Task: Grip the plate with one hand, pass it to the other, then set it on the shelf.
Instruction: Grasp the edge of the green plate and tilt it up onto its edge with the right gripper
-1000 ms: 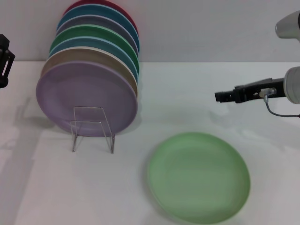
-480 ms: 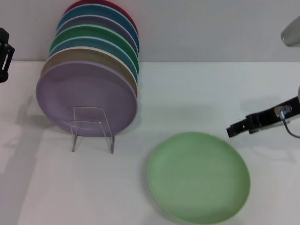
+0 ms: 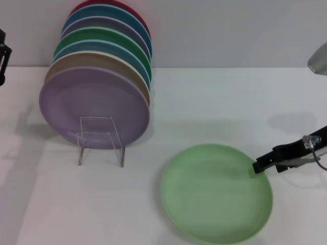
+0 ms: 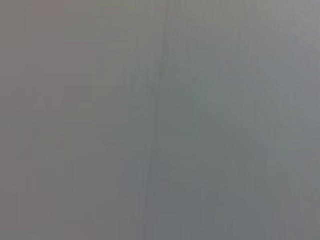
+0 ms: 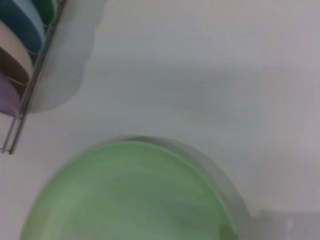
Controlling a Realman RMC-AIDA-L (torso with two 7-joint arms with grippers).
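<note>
Right gripper (image 3: 256, 167) at plate (image 3: 214, 191) right rim, can't tell its finger state; left gripper (image 3: 2, 64) parked far left.

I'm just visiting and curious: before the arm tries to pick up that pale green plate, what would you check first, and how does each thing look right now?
1. Pale mint-green plate lies flat on the white table, nothing on it: ok.
2. Right gripper is at the plate's right rim: ok.
3. Rim sits between its fingers: cannot tell.
4. Left gripper is at the far left edge of the head view, away from the plate: ok.
5. Wire plate rack has a free slot in front of the lavender plate: cannot tell.
</note>
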